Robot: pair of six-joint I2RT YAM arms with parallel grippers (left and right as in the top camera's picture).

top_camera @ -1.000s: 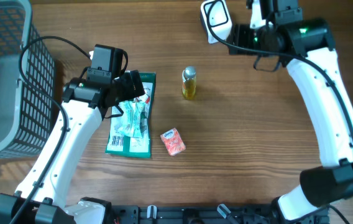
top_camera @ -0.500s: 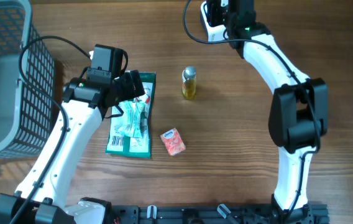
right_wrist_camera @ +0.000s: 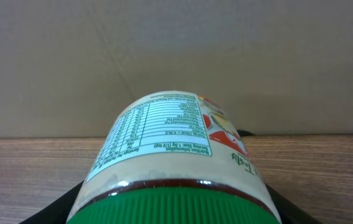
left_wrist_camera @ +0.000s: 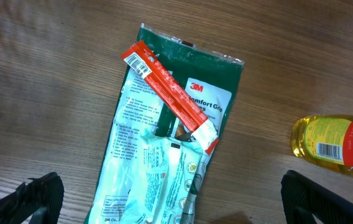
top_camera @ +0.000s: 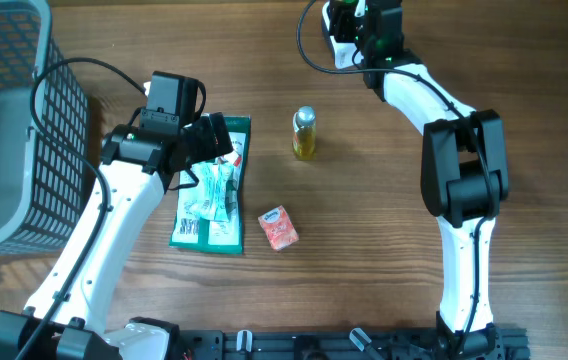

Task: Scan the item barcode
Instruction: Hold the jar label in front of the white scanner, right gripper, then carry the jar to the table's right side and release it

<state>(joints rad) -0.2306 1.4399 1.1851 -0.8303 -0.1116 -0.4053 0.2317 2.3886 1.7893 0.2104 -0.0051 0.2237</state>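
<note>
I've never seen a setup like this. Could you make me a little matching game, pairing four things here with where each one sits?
Things:
1. green-lidded jar
2. yellow bottle
3. small red packet
4. wire basket

Places:
A. at the table's left edge
B. held in the right gripper
C. just off the green pack's lower right corner
D. alone, right of the green pack's top end

Pairs: 1-B, 2-D, 3-C, 4-A.

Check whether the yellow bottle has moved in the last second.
No. The yellow bottle stands in the same spot as before, upright, right of the green package.
</note>
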